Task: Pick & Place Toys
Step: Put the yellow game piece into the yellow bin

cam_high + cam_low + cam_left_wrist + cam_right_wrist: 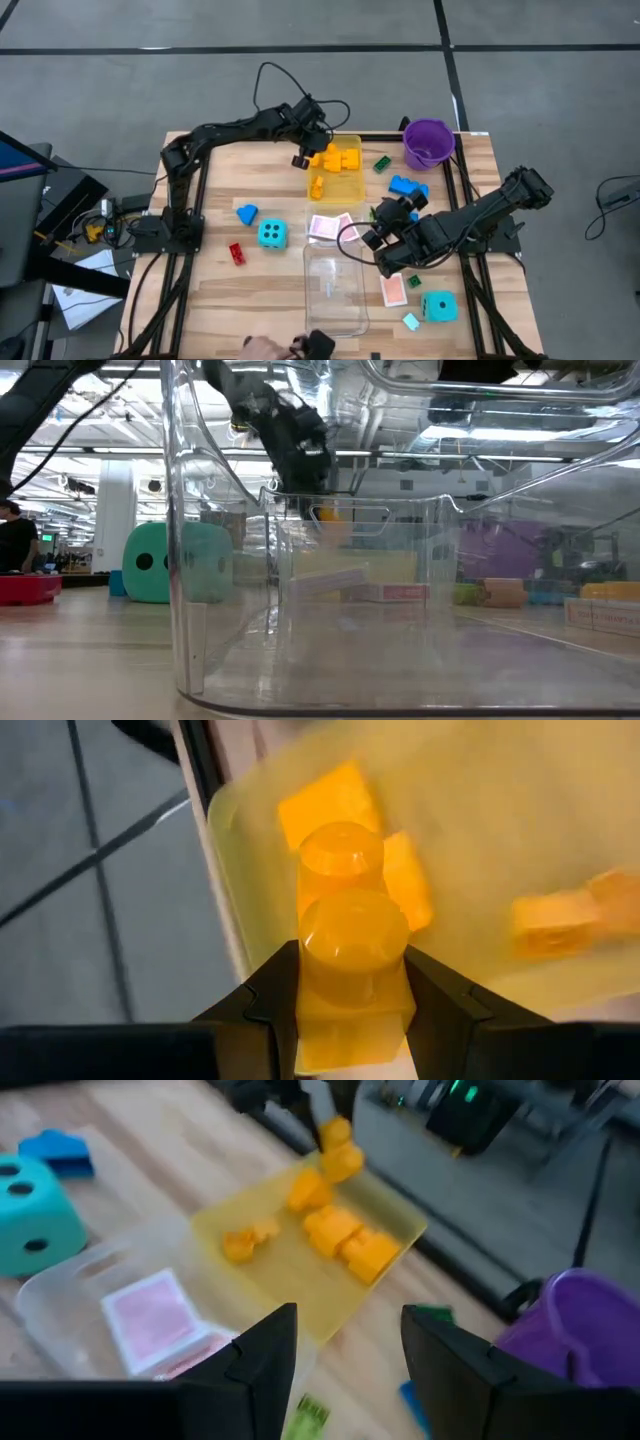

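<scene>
At the near desk (250, 300) edge stands a clear tray (335, 290), apparently bare. Just beyond it the right claw (375, 232) hangs released and empty, near the pink-backed cards (325, 227). Farther back, the left claw (308, 158) is clenched on a yellow brick (352, 970), held over the far-left corner of the yellow tray (345, 180), where about 4 more yellow and orange bricks (345, 1240) lie. The held brick looks light, stiff and rather slick; its flat sides, where the fingers press, seem the surest hold. Its long axis runs straight out from the claw, its 2 studs facing the wrist camera.
</scene>
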Robot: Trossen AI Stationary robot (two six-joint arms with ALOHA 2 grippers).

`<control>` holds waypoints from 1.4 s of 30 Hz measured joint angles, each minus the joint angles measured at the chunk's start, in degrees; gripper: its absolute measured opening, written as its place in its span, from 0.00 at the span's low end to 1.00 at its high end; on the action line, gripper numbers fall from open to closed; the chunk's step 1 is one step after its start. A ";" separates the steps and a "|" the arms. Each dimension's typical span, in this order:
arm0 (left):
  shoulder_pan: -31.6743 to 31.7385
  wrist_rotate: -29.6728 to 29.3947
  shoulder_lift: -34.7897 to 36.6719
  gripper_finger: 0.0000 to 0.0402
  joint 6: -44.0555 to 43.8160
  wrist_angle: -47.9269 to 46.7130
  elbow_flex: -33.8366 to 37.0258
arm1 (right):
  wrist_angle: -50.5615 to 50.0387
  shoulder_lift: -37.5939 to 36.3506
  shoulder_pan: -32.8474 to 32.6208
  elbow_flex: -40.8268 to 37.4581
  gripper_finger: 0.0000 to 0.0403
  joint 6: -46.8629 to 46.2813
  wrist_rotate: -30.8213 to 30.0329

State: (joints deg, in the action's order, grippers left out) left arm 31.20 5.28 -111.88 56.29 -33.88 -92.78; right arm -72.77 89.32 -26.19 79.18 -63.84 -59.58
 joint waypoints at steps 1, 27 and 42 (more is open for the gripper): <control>-0.19 3.46 1.34 0.31 -2.03 -1.34 -0.01 | 0.00 0.00 -0.08 0.00 0.43 0.39 -1.42; -18.61 26.85 32.70 0.31 -19.18 43.19 39.95 | 42.28 0.02 -4.59 -2.01 0.67 39.69 -3.44; -25.61 26.86 32.60 0.31 -18.79 49.98 40.69 | 58.40 0.02 -3.38 -5.55 0.67 55.95 4.26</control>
State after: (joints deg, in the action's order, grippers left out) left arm 5.59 32.14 -79.29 37.50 16.10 -52.10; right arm -14.37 89.34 -29.57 73.63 -7.88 -55.32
